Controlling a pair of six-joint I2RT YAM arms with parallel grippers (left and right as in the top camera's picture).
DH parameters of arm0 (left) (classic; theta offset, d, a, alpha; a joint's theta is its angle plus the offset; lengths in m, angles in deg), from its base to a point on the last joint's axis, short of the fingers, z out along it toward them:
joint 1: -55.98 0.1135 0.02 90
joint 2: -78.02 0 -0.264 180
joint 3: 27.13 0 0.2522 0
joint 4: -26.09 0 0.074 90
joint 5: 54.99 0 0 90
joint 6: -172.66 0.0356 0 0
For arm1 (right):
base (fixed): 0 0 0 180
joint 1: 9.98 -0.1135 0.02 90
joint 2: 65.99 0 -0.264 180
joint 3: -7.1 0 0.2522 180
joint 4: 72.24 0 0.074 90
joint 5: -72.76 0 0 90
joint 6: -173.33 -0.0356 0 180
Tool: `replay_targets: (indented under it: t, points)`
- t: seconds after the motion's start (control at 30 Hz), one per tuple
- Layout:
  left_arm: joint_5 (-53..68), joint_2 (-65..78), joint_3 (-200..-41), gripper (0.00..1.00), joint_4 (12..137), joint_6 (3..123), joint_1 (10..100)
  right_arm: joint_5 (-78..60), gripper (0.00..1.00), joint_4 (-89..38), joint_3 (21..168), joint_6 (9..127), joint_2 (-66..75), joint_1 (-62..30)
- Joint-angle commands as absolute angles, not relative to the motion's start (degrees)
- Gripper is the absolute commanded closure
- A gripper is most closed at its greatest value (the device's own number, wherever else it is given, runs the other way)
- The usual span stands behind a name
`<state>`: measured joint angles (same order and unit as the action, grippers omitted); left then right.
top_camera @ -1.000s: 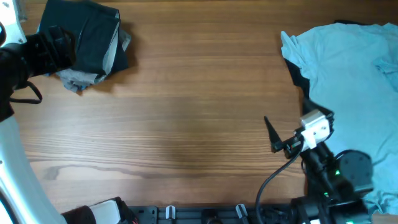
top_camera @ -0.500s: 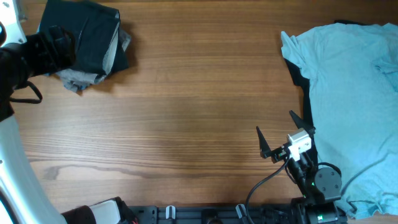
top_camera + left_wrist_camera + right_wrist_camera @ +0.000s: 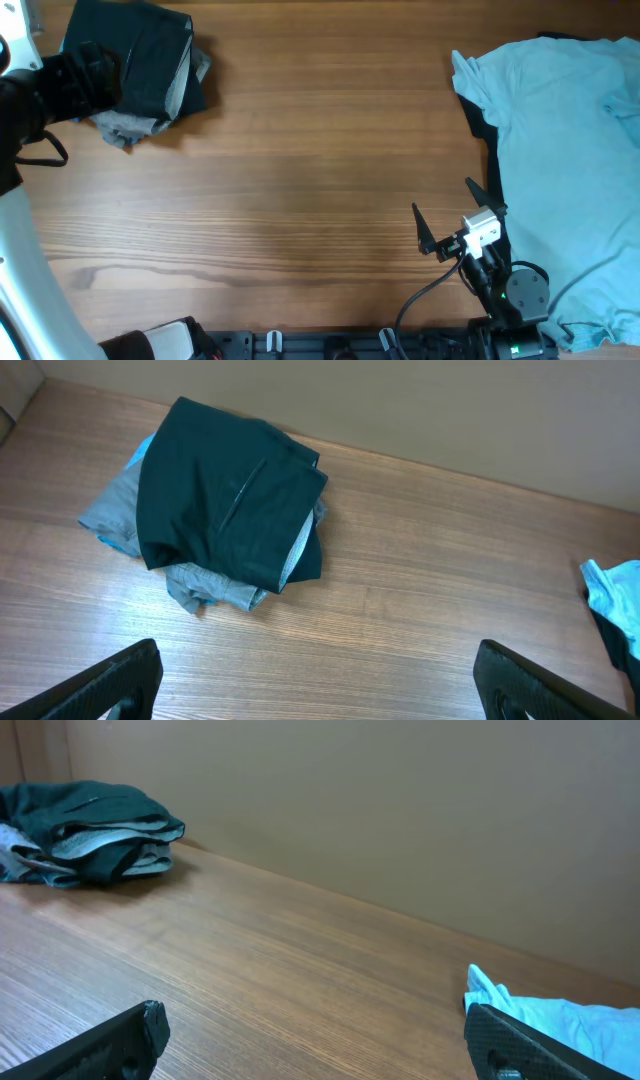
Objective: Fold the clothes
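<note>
Lying unfolded at the right, the shirt (image 3: 570, 150) is left to do; the pile (image 3: 140, 65) looks folded. Left gripper (image 3: 320, 698) and right gripper (image 3: 447, 210) gape empty.

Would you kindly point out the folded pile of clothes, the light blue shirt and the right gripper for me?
folded pile of clothes (image 3: 225, 510), left wrist view, on the dark top garment.
light blue shirt (image 3: 570, 130), overhead view, on its spread body.
right gripper (image 3: 440, 193), overhead view, midway between its fingertips.
</note>
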<state>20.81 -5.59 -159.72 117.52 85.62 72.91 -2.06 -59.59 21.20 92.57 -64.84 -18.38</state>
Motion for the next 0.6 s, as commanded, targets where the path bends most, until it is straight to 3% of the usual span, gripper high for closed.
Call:
replay_targets:
  t: [0.0, 0.17, 0.3, 0.57]
  points:
    - [21.18, -5.66, -159.63, 0.00, 117.55, 86.83, 72.98, -2.24, 0.00, -59.76, 21.18, 92.02, -65.19, -18.14]
    - [21.18, -5.22, -159.63, 0.00, 117.57, 86.83, 72.10, -2.24, 0.00, -59.76, 21.18, 92.02, -65.19, -18.14]
    - [25.40, -0.63, -158.78, 0.00, 117.06, 86.96, 65.18, -2.24, 0.00, -59.76, 21.18, 92.02, -65.19, -18.14]
    - [29.16, 21.71, -129.56, 0.00, 92.39, 81.91, 54.97, -2.24, 0.00, -59.76, 21.18, 92.04, -65.19, -18.14]
